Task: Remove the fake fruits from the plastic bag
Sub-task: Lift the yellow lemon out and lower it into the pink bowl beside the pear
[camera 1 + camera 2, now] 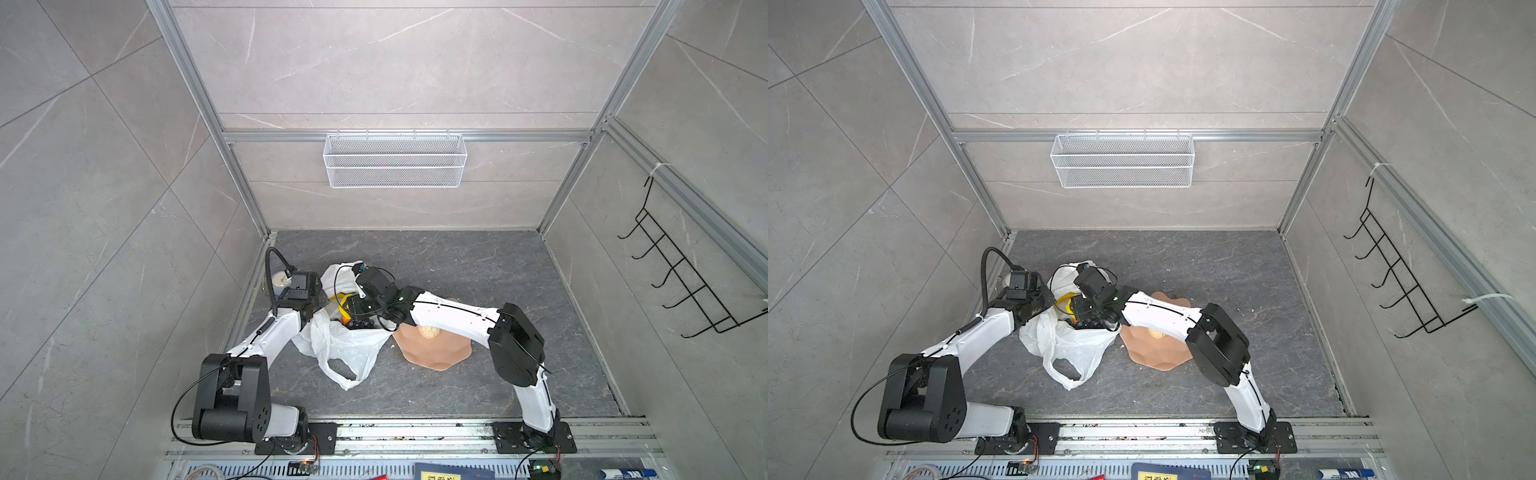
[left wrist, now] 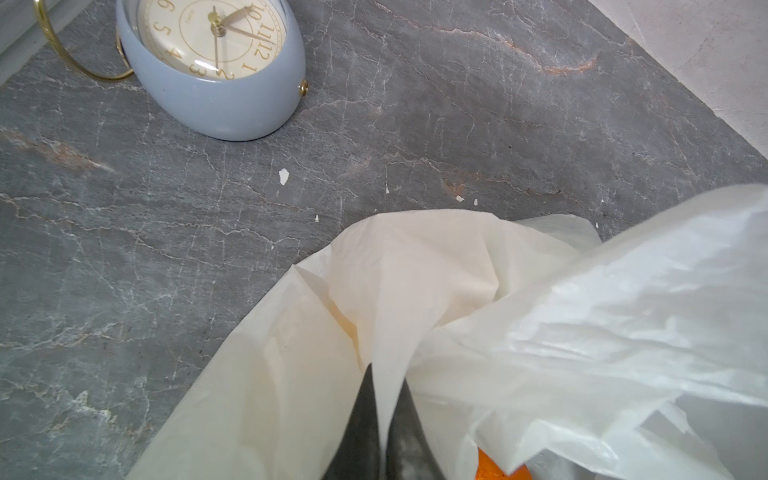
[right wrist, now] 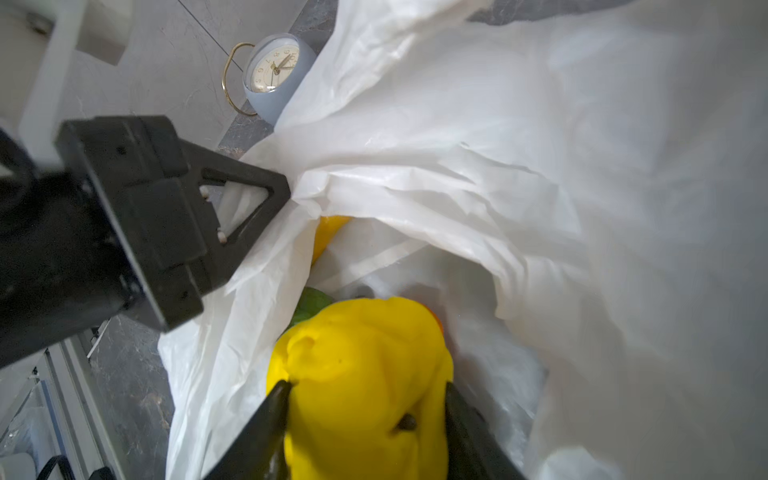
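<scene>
1. The cell has pale grey tiled walls and a dark grey marbled table point(image 1: 457, 270). A white wire-mesh basket point(image 1: 395, 160) hangs on the back wall, and a black hook rack point(image 1: 681, 274) hangs on the right wall.
2. The plastic bag point(image 1: 345, 345) lies crumpled on the left part of the table, between the two arms. Its mouth is open upward, and one loop handle is spread toward the front edge.
3. The left gripper point(image 2: 386, 376) is closed. Its two dark fingers stand tight together, with a fold of the bag's film pinched between them at the left side of the bag's mouth.
4. The right gripper point(image 3: 368, 386) reaches across into the mouth of the bag. Its jaws stand about half apart, and the yellow fruit point(image 3: 361, 353) sits between them. Both fingers press on its sides, so it is grasped. The fruit is inside the bag's opening.
5. Deeper in the bag, partly hidden by film, a green piece point(image 3: 311, 305), an orange piece point(image 3: 436, 320) and a second yellow piece point(image 3: 328, 232) are seen.
6. The pink plate point(image 1: 440, 353) lies just right of the bag, partly under the right arm. A cream piece point(image 1: 428, 331) rests on it.
7. A pale blue clock point(image 2: 224, 95) stands near the left wall. In the left wrist view it is apart from the bag.
</scene>
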`<act>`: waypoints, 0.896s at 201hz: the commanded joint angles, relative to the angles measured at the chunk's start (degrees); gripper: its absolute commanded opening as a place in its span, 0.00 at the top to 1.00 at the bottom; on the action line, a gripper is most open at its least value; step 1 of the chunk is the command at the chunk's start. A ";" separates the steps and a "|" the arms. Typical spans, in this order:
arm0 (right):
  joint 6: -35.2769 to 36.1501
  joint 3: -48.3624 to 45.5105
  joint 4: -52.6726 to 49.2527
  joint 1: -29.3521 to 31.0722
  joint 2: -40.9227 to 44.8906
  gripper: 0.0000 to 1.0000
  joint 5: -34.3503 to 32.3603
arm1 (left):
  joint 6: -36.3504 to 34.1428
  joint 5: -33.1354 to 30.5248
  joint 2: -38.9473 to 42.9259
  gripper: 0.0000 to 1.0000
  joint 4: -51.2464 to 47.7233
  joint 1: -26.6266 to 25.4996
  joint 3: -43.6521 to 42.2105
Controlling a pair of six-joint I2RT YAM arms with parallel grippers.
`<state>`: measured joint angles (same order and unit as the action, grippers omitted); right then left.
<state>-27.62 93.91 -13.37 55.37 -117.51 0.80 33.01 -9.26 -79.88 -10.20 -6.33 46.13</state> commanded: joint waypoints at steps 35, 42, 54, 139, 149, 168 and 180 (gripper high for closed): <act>1.02 -9.07 0.99 0.26 14.91 0.61 -4.08 | -2.38 2.26 2.38 0.93 3.07 0.09 -3.66; 1.13 -10.31 0.54 0.22 16.57 0.61 -4.61 | -3.12 1.95 2.74 0.93 2.72 0.02 -3.93; 1.29 -12.77 -0.21 0.17 19.53 0.60 -5.63 | -3.73 0.90 3.05 0.93 2.65 -0.52 -4.33; 1.88 -29.07 -12.76 -6.29 39.87 0.60 -15.72 | -4.55 2.74 4.39 0.94 6.25 -0.79 -7.87; 1.71 -30.67 -14.79 -7.15 41.37 0.59 -16.95 | -4.52 3.00 4.38 0.94 6.27 -0.85 -7.74; 1.53 -32.33 -19.20 -8.43 42.63 0.59 -20.46 | -4.32 3.20 4.70 0.94 6.15 -0.88 -7.75; 1.43 -33.11 -21.55 -8.86 42.63 0.59 -22.62 | -4.21 3.32 4.92 0.94 6.16 -0.88 -7.88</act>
<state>-26.76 62.74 -27.46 47.40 -76.09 -15.57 29.50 -6.90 -76.79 -5.06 -6.87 38.44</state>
